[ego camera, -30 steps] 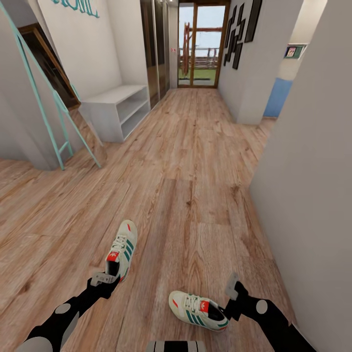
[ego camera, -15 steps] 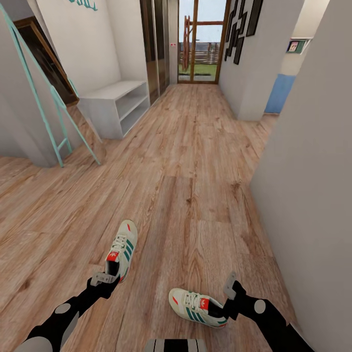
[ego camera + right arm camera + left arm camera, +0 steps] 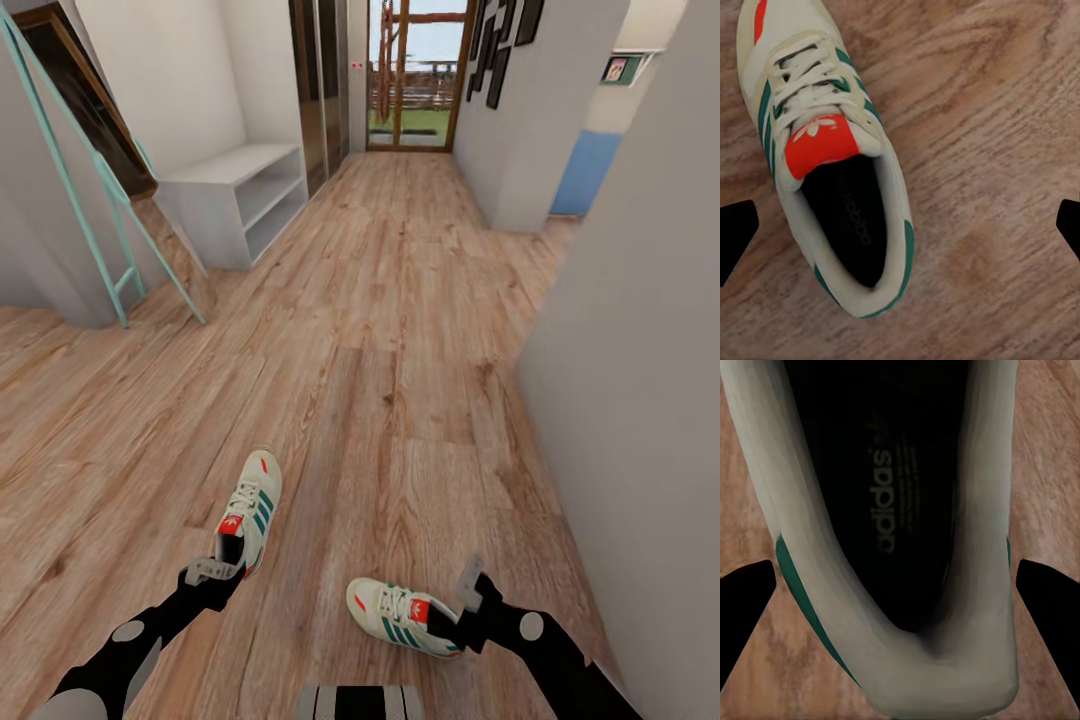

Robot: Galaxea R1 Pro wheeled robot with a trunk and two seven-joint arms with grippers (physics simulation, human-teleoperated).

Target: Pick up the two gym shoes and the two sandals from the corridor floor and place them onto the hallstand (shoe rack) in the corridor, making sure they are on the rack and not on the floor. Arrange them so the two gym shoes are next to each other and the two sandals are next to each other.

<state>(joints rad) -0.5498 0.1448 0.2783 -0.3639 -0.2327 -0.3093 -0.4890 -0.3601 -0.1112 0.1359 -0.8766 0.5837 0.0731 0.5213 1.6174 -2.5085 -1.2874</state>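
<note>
My left pincer [image 3: 205, 572] sits at the heel of one gym shoe [image 3: 248, 511]; my right pincer [image 3: 470, 592] at the heel of the other gym shoe [image 3: 402, 616]. How far either pincer is spread, I cannot tell. The hallstand [image 3: 235, 198] stands well ahead, left.

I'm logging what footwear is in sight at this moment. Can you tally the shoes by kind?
Gym shoes: 2, one by the left gripper at, one by the right gripper at, both over the corridor floor.
Sandals: 0 in view.
Total: 2
</note>
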